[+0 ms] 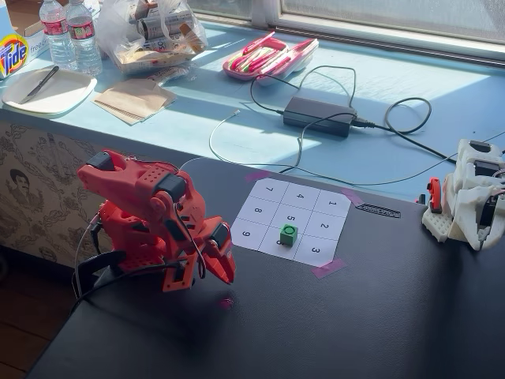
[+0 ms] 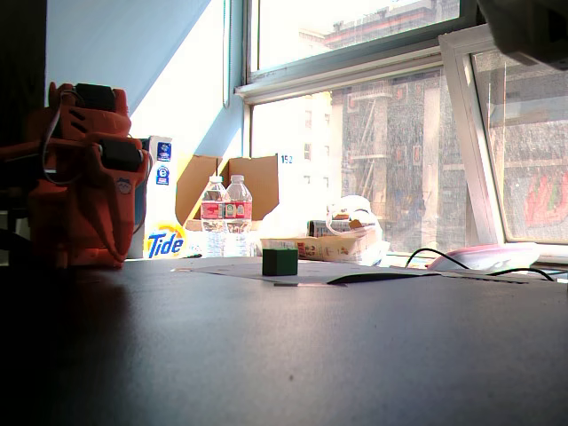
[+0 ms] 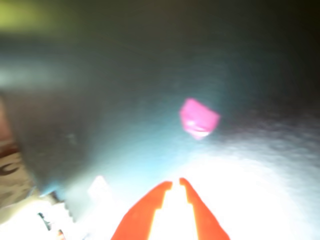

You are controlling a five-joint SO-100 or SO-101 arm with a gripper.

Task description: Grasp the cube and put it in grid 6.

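Observation:
The green cube (image 1: 289,234) with a dark round mark on top stands on the white numbered sheet (image 1: 268,189), in the near-row cell between "9" and "3". It covers that cell's number. It also shows in a fixed view (image 2: 280,261), low on the table. The red arm is folded at the table's left. My gripper (image 1: 228,275) points down at the black table, well to the left of the cube. In the wrist view my gripper (image 3: 176,182) has its tips nearly touching and holds nothing. The cube is out of the wrist view.
A pink tape scrap (image 3: 199,119) lies on the black table just ahead of the gripper (image 1: 226,302). A white and red arm (image 1: 469,197) sits at the right edge. A power brick with cables (image 1: 318,115), bottles (image 1: 71,31) and clutter lie on the blue ledge behind.

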